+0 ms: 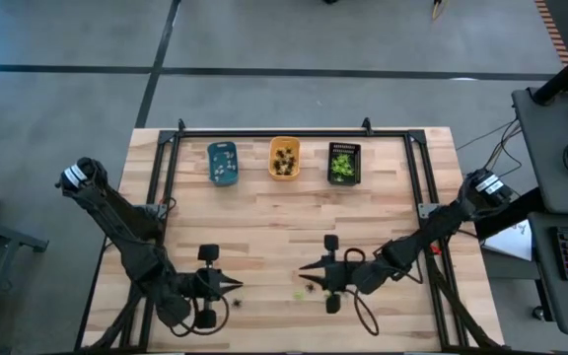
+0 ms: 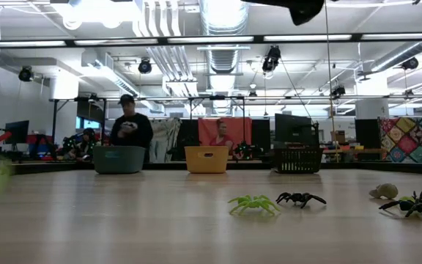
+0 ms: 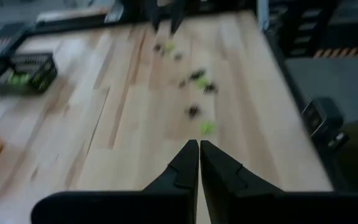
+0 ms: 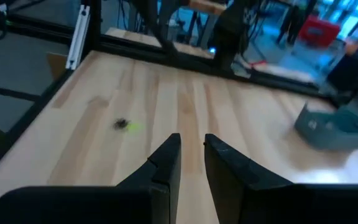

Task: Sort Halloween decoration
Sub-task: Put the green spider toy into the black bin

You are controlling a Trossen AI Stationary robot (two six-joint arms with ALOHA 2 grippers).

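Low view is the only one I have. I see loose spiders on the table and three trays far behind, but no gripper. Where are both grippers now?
Observer: From above, both are at the end of the table opposite the trays. The left gripper is on the left, shut and empty. The right gripper is near the middle, fingers slightly apart, holding nothing.
Operator: What lies inside the trays?
Observer: The blue tray has pale figures, the orange tray black figures, the black tray green figures.
Operator: Is a loose spider close to the right gripper?
Observer: Yes, a green spider and a black spider lie just beside it.
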